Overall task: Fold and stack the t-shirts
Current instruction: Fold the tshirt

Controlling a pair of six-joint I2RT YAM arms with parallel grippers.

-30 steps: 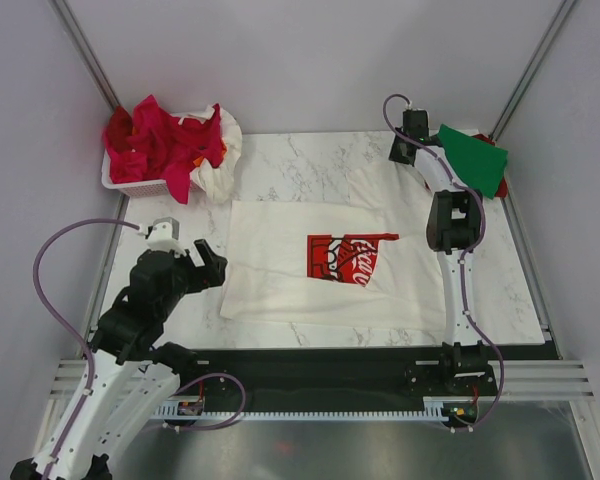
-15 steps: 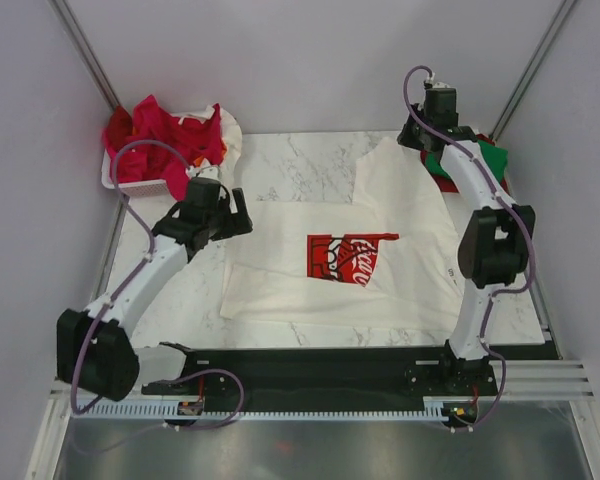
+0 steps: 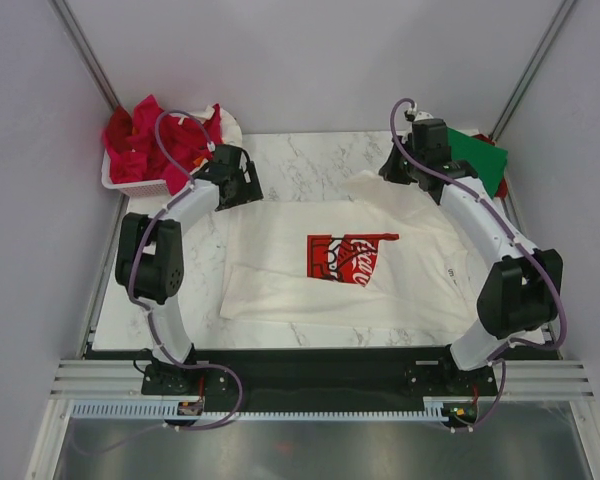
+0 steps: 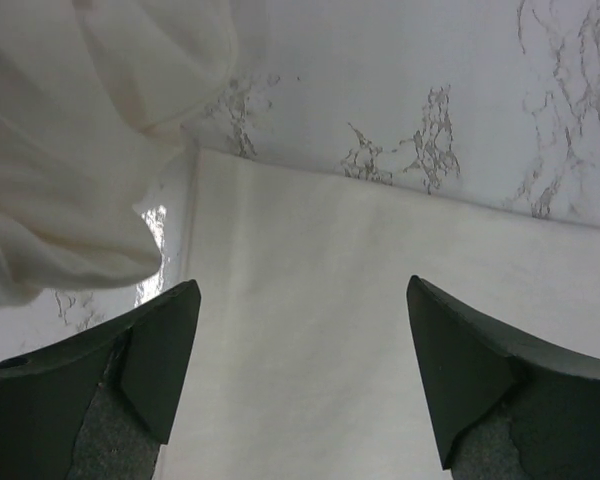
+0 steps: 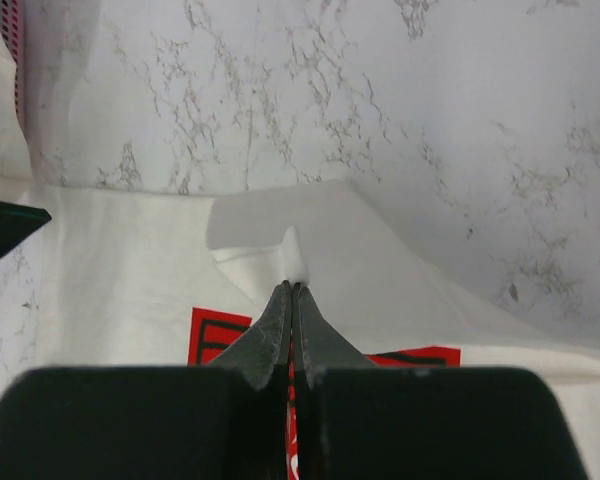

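Claw status: right claw (image 5: pixel 292 288) clamped on a pinch of the white t-shirt (image 3: pixel 280 270), beyond and right of its red print (image 3: pixel 348 258), cloth tented up. Left claw (image 4: pixel 302 300) wide, over the shirt corner beyond and left of the print. Cotton looks light, limp: take edges and corners, not mid-panel. Rest lies on tabletop (image 3: pixel 310 165).

Top external looks down from above and behind the arm bases over the whole marble table (image 3: pixel 310 160); the left wrist cam looks down close to the surface, the right one at a slant from higher up, and all three views share the far edge of the white t-shirt (image 3: pixel 280 270).
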